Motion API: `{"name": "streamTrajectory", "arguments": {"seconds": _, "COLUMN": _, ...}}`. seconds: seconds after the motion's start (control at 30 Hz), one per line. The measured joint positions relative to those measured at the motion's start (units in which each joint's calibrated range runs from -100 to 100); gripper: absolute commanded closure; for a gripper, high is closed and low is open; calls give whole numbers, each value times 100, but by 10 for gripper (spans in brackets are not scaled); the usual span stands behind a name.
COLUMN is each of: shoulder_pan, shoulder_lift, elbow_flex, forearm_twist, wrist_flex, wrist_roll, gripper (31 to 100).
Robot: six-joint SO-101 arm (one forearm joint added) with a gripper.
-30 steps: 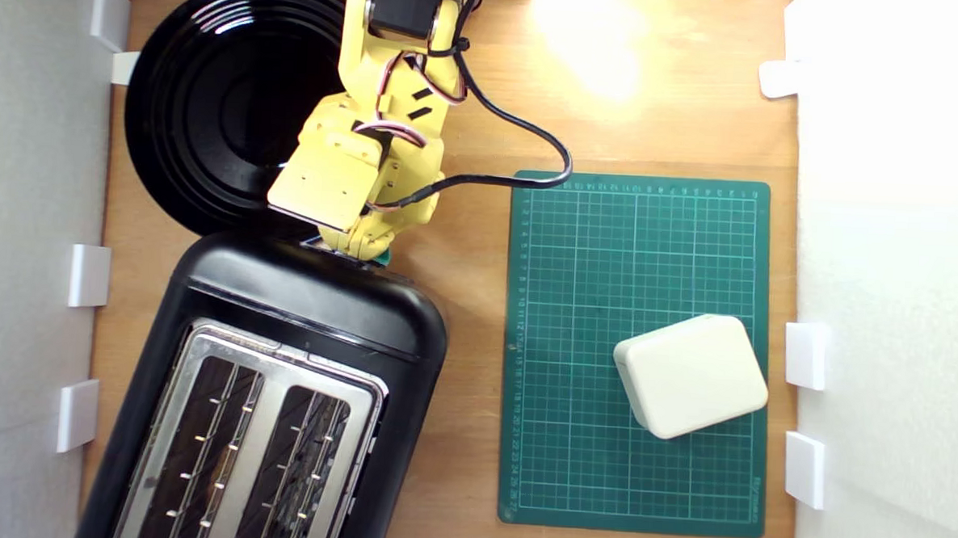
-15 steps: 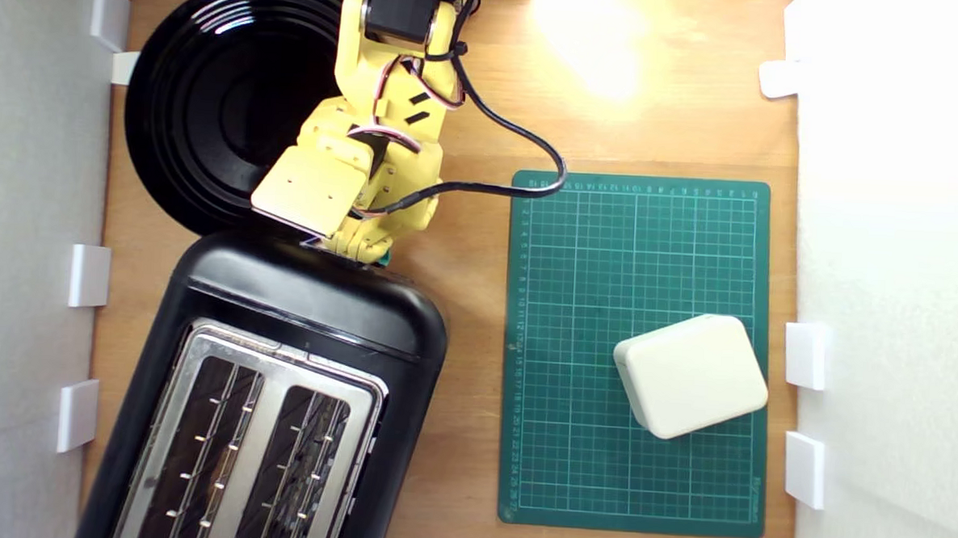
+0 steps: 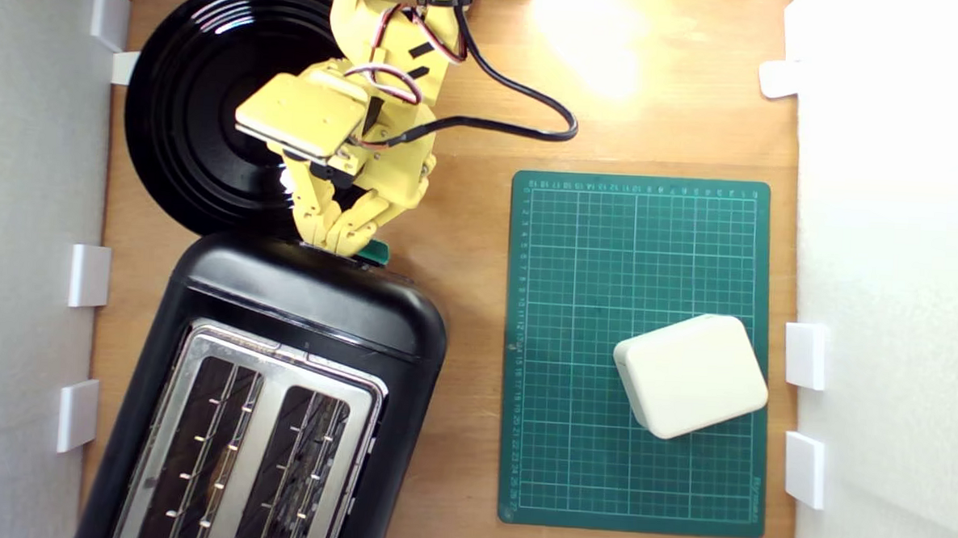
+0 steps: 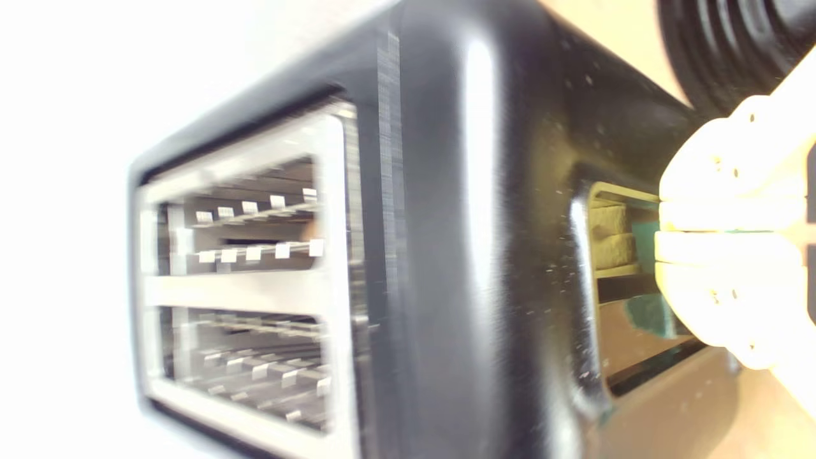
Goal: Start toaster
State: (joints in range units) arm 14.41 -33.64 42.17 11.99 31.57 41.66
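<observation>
Black toaster (image 3: 280, 390) sitting at worktop's near-left corner. Gripper (image 3: 336, 242), fingers pressed together holding nothing, touching end face beside teal lever (image 3: 376, 252). Risk: closed tips sliding off small knob, lever not latching.

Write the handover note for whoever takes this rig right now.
Gripper: shut, tips at the toaster's end face, right by the teal lever knob; contact can't be confirmed.
Toaster: on the wooden table at the exterior view's lower left, both slots empty.
Done: arm is at the lever end.
Left: whether the lever is latched down isn't visible; check, press if needed, then withdraw.
</observation>
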Motion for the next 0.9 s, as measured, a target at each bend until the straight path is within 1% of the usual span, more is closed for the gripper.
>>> {"name": "streamTrajectory", "arguments": {"seconds": 0.23, "shoulder_pan": -334, "shoulder_lift": -1217, "elbow_flex": 315, "forearm_twist": -10, "wrist_flex": 247, "wrist_roll": 0, "gripper": 989}}
{"name": "streamTrajectory", "arguments": {"seconds": 0.33, "shoulder_pan": -325, "shoulder_lift": -1701, "elbow_flex": 602, "forearm_twist": 0, "wrist_flex": 289, "wrist_roll": 0, "gripper": 989}}
{"name": "streamTrajectory", "arguments": {"seconds": 0.37, "shoulder_pan": -371, "shoulder_lift": -1992, "elbow_flex": 843, "forearm_twist": 39, "wrist_flex": 289, "wrist_roll": 0, "gripper": 989}}
{"name": "streamTrajectory", "arguments": {"seconds": 0.47, "shoulder_pan": -488, "shoulder_lift": -2835, "elbow_flex": 1529, "forearm_twist": -10, "wrist_flex": 289, "wrist_roll": 0, "gripper": 989}}
{"name": "streamTrajectory", "arguments": {"seconds": 0.63, "shoulder_pan": -416, "shoulder_lift": -4035, "elbow_flex": 2715, "forearm_twist": 0, "wrist_flex": 289, "wrist_roll": 0, "gripper": 989}}
{"name": "streamTrajectory", "arguments": {"seconds": 0.73, "shoulder_pan": -479, "shoulder_lift": -4727, "elbow_flex": 3438, "forearm_twist": 0, "wrist_flex": 289, "wrist_roll": 0, "gripper": 989}}
{"name": "streamTrajectory", "arguments": {"seconds": 0.9, "shoulder_pan": -443, "shoulder_lift": -5536, "elbow_flex": 4458, "forearm_twist": 0, "wrist_flex": 289, "wrist_roll": -108, "gripper": 989}}
